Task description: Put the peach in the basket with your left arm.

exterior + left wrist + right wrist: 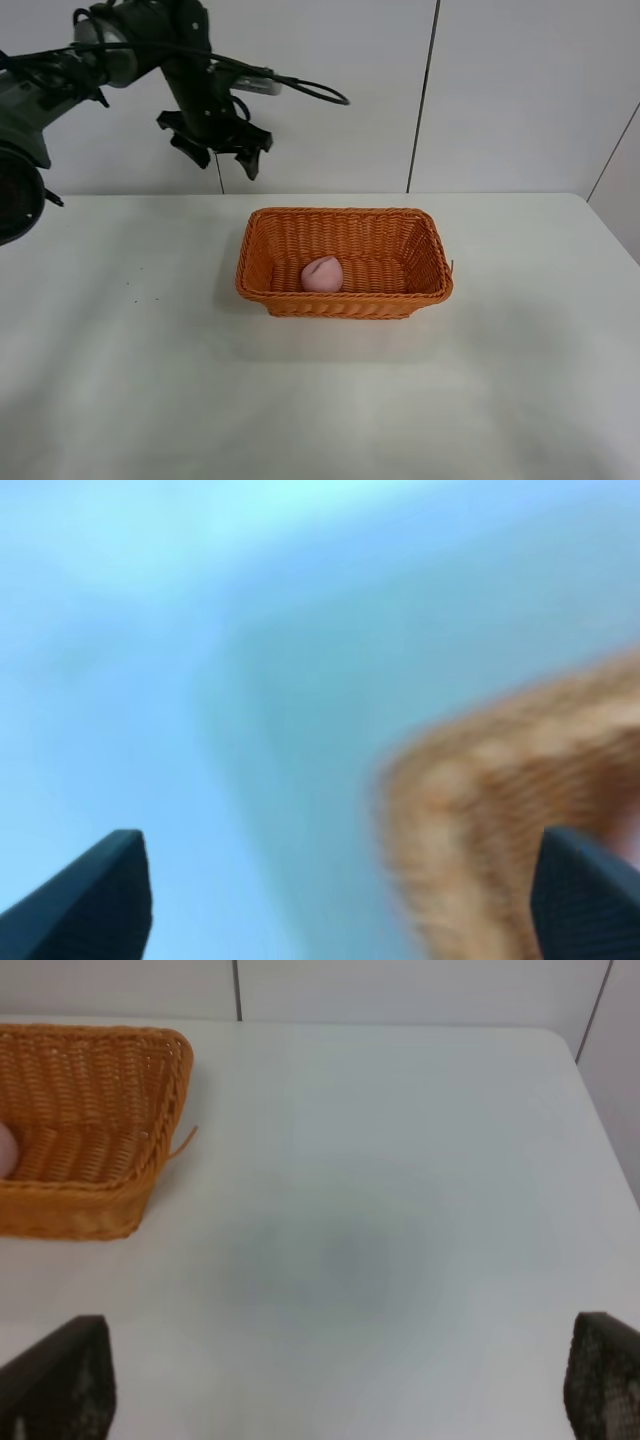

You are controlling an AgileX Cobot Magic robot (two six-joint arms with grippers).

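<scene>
The pale-pink peach (323, 274) lies inside the orange wicker basket (345, 298), near its front left part. My left gripper (217, 152) is open and empty, held high above the table, behind and to the left of the basket. In the blurred left wrist view its two black fingertips (95, 900) stand wide apart, with the basket (500, 820) between them and to one side. The right wrist view shows the right gripper (330, 1385) open over bare table, with the basket (90, 1120) off to the side and a sliver of the peach (6, 1150) at the frame's edge.
The white table (120, 340) carries only the basket. A white panelled wall (500, 90) stands behind it. The table's right edge (612, 230) runs near a side wall. A loose wicker strand (183, 1142) sticks out from the basket's corner.
</scene>
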